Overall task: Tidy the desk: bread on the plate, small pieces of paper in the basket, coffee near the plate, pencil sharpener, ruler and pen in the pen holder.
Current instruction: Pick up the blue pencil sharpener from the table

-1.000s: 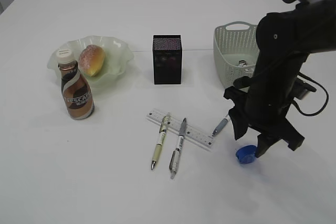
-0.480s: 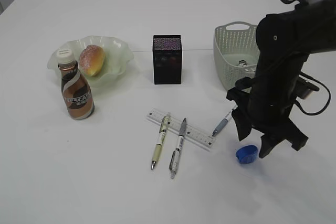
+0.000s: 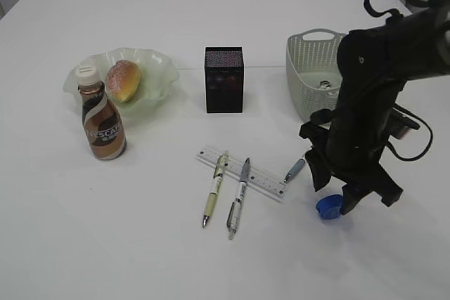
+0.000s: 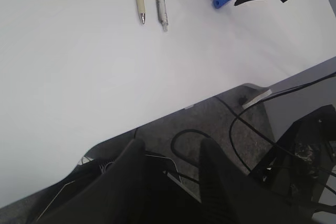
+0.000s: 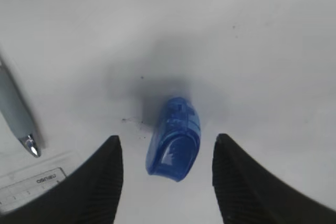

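Blue pencil sharpener [image 5: 174, 138] lies between the open jaws, untouched

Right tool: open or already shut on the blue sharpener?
Open. In the right wrist view the right tool straddles the blue pencil sharpener, with bare table showing between each finger and the sharpener.

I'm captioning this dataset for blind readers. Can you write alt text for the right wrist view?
A small blue pencil sharpener lies on the white table, centred between the right gripper's two open black jaws and untouched by them. A pen tip and a ruler corner show at the left edge.
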Controlling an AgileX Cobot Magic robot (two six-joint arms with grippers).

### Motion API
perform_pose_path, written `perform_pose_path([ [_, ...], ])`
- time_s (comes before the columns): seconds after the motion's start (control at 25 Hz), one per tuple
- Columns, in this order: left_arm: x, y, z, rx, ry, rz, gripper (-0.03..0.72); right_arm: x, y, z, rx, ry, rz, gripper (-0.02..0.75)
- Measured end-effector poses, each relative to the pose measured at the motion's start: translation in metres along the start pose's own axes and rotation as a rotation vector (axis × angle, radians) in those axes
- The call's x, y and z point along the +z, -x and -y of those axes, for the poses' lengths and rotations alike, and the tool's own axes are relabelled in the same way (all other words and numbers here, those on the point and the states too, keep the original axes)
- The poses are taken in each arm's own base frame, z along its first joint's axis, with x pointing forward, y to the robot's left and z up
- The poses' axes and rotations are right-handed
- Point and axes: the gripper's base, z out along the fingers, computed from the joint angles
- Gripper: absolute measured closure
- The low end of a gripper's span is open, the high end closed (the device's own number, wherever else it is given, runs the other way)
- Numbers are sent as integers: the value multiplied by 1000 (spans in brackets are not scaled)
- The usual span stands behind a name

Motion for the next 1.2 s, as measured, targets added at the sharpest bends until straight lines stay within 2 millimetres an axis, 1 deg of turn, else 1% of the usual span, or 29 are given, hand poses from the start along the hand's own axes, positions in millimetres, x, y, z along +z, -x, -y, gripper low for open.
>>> perform_pose_path([
  [0.2,0,0,0,0,0,0,435,7,-2,-1,17,-13,-25,309],
  [0.44,0,0,0,0,0,-1,435,7,-1,-2,16,-8,-22,309],
  [0.64,0,0,0,0,0,-2,435,15,-1,-2,16,-22,-24,309],
  [1.2,0,0,0,0,0,-3,440,15,2,-4,-4,-3,7,309],
])
